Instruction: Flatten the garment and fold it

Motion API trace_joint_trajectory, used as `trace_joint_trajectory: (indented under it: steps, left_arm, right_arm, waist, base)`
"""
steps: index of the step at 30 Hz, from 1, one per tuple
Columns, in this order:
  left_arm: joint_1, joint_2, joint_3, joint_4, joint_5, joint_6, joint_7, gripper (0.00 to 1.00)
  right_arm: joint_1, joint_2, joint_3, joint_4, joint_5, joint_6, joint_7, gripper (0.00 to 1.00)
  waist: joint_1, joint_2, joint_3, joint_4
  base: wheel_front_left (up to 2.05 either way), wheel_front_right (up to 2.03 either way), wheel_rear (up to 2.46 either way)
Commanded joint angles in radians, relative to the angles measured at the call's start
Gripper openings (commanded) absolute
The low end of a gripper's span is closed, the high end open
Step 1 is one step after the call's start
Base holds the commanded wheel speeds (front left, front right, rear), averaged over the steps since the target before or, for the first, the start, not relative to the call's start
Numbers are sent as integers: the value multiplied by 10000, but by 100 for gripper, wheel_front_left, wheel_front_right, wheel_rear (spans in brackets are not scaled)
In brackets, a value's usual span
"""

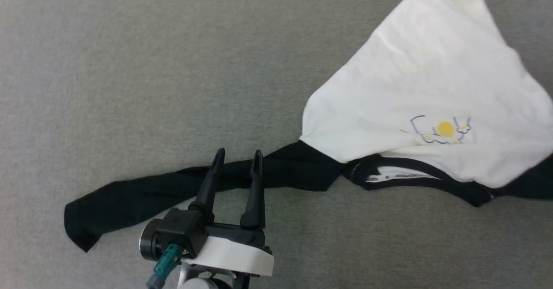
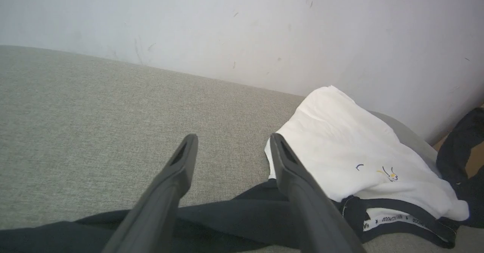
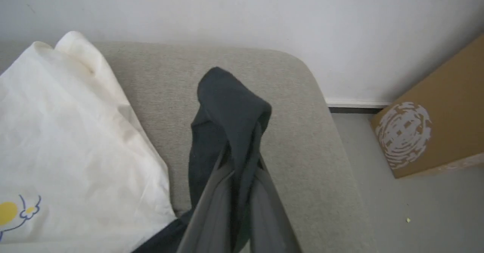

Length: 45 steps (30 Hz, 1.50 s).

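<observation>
The garment (image 1: 423,81) lies crumpled on the grey cushion, its white body at the upper right with the yellow-and-blue print (image 1: 445,130) showing and the black collar below it. One black sleeve (image 1: 142,194) stretches flat to the left. My left gripper (image 1: 237,158) hovers open over that sleeve (image 2: 234,215), fingers pointing toward the back of the cushion. In the right wrist view my right gripper (image 3: 242,158) is shut on the other black sleeve (image 3: 227,105), whose cloth bunches up above the fingertips, next to the white body (image 3: 64,139).
The grey cushion (image 1: 129,64) has wide bare room at the left. Its rounded right edge (image 3: 325,132) drops to a grey floor, where a brown cardboard box (image 3: 435,124) stands against the white wall (image 2: 264,26).
</observation>
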Motion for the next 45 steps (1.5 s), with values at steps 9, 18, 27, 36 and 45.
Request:
trace_joint_trajectory:
  steps: [9,18,27,36,45]
  left_arm:
    - [194,241,138,-66,-175,18,65,100]
    - [222,525,125,-244,-225,46,505,100]
    - [474,540,185,-412,-346,136,449,100]
    - [565,497,285,-364,-437,68,226,100]
    - [527,390,325,-331,-411,-80,36,100]
  right_arm:
    - [3871,1530,-3237,192,-239,-21,-85,0]
    - [3749,2840,-2264,1701,-708,-21,53,100]
    - [4290,1577,-1744,239,418,-21,1953,100]
    - [5293,1257,-3238,-2915,1254,-21,3226,100]
    - [4319,2127,-3021,-4401,318,-21,1229,100]
  waist:
    - [-1,-2,-552,-786]
    - [-1,-2,-851,-884]
    - [-1,-2,-1040,-848]
    - [-1,-2,-1191,-825]
    - [-1,-2,-1235,-710]
  base:
    - [0,0,0]
    - [0,0,0]
    - [0,0,0]
    - [0,0,0]
    - [0,0,0]
